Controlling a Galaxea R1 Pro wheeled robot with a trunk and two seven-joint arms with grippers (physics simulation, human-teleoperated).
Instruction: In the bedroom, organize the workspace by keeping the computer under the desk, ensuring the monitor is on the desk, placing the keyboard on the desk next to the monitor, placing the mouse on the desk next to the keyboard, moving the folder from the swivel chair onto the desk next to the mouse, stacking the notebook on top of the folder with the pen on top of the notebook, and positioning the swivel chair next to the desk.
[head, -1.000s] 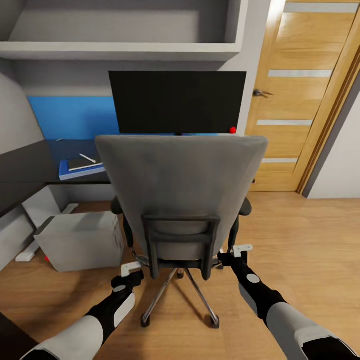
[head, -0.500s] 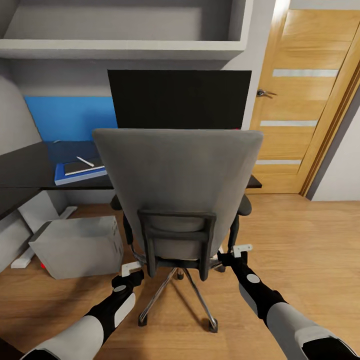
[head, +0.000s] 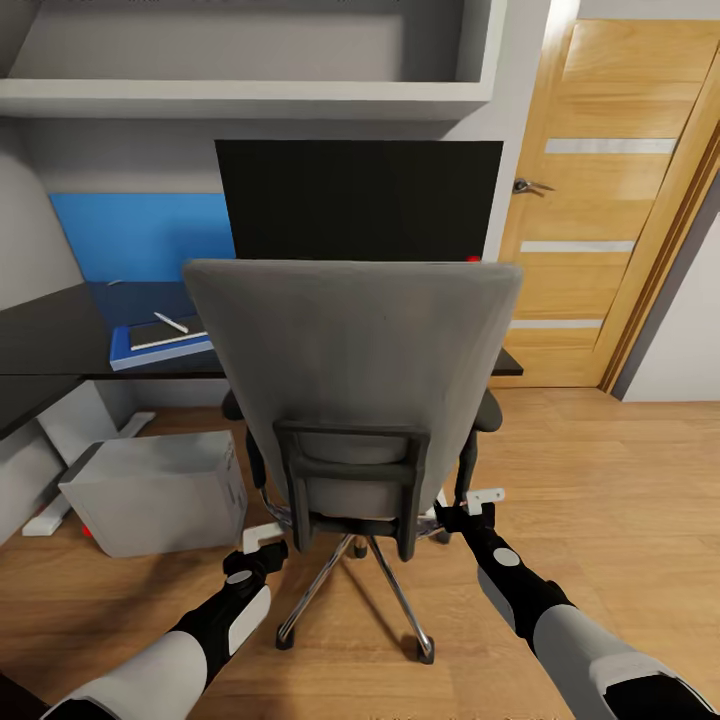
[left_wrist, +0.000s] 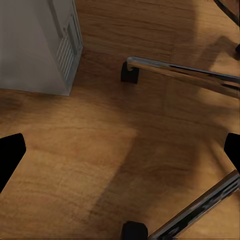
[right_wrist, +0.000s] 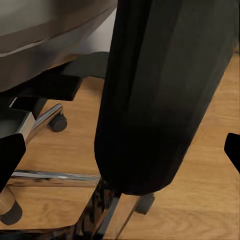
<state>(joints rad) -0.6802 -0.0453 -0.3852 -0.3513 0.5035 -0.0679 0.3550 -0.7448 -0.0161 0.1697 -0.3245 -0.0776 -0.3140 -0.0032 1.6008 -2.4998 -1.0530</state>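
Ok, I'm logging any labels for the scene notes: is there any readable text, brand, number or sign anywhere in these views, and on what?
None: no readable text in any view.
The monitor screen is blank black.
The computer case shows plain grey panels, with no lettering.
The notebook cover and door carry no legible marks.

I count one swivel chair (head: 350, 380), one monitor (head: 358, 198) and one desk (head: 60, 345). On the desk I see one blue folder (head: 160, 350), one notebook (head: 165, 333) and one pen (head: 171, 322). One computer tower (head: 155, 490) stands on the floor. There is one door (head: 600, 200) and one shelf (head: 240, 98). My two grippers, left (head: 262, 538) and right (head: 483, 498), make two arms.
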